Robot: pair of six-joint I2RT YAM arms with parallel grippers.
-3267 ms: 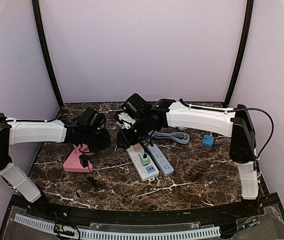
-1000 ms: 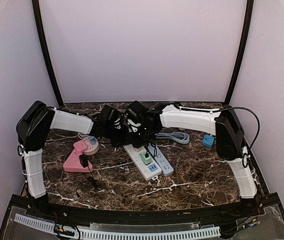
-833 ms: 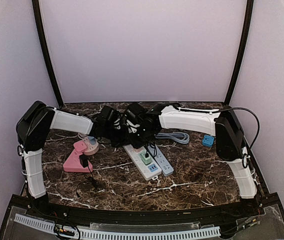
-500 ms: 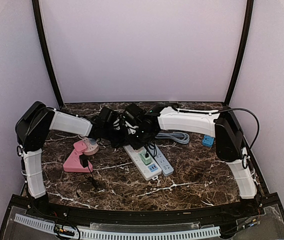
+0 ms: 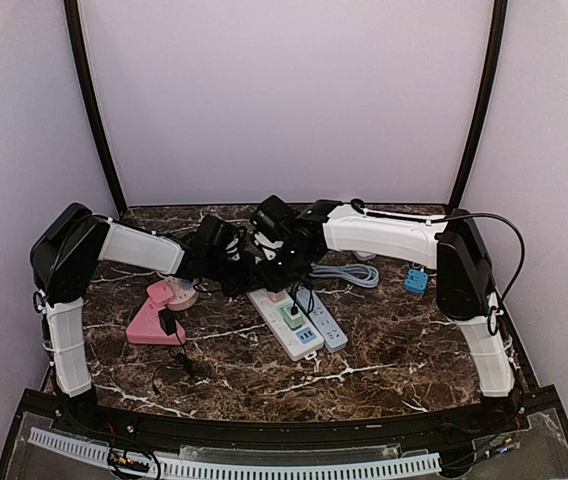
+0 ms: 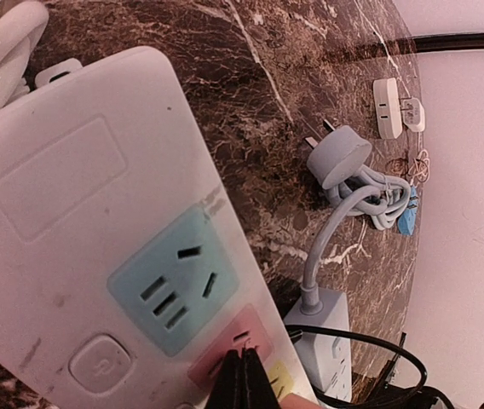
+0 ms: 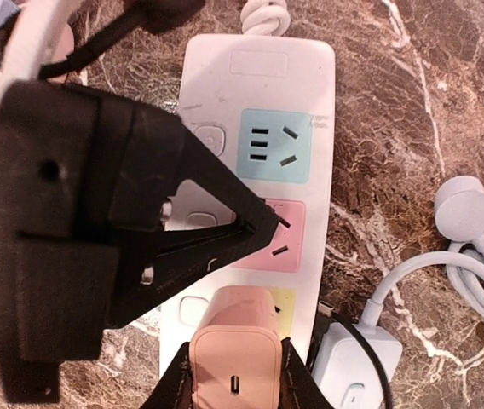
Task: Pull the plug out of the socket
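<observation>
Right gripper [image 7: 235,377] is clamped on the plug [image 7: 235,341], right over the yellow socket [image 7: 282,308] of the strip [image 7: 263,64]. Left gripper [image 6: 243,377] is pinched closed, tips touching the pink socket [image 7: 283,240].

A power strip [image 7: 259,94] lies in the middle of the bench [image 5: 384,340], running from far left to near right, with a second strip [image 5: 324,322] just beside it on the right. The plug [image 7: 234,375] stands at the first strip's third outlet from the cord end, between the right claw's [image 7: 233,385] fingers. The left claw's [image 7: 257,224] tips meet at the second outlet. A coiled cable [image 5: 349,273] lies behind the second strip, and a wedge stand [image 5: 149,322] well to the left
</observation>
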